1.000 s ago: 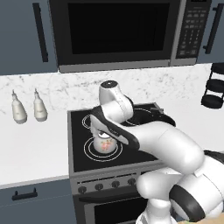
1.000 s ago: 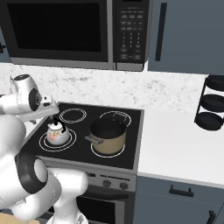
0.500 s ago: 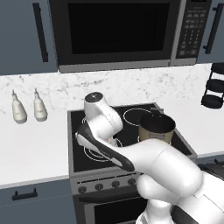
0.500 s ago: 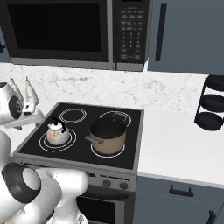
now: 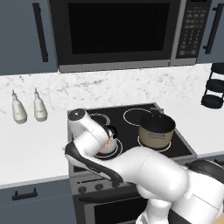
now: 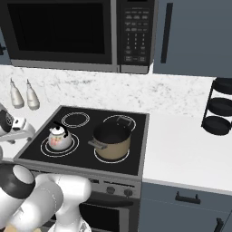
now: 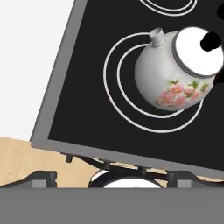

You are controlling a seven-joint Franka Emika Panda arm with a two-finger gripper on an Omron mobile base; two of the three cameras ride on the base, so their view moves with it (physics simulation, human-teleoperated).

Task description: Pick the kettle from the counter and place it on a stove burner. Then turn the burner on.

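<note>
Kettle, left base view: kettle (image 5: 108,144) mostly hidden behind the white arm, a sliver of white body showing on the front left ring of the black cooktop (image 5: 131,131); tan pot (image 5: 156,130) sat on the front right ring.
Desk, left base view: desk (image 5: 30,144) to the left of the stove carried two small bottles (image 5: 29,106) near the wall.
Kettle, right base view: it stood upright inside the stove burner (image 6: 71,146), apart from the tan pot beside it.
Knobs, right base view: row of stove knobs (image 6: 112,189) ran along the front panel below the cooktop edge.
Kettle, hand view: seen from above, sitting within the two white rings, nothing touching it.
Pincer, hand view: pincer (image 7: 116,178) was low at the cooktop's front edge, tips spread apart, holding nothing.
Step in hand: placing looked done; burner not yet turned on.
Next move: probably called for lowering to the front panel, finding the knob that matched the front left ring, and closing on it to twist.
</note>
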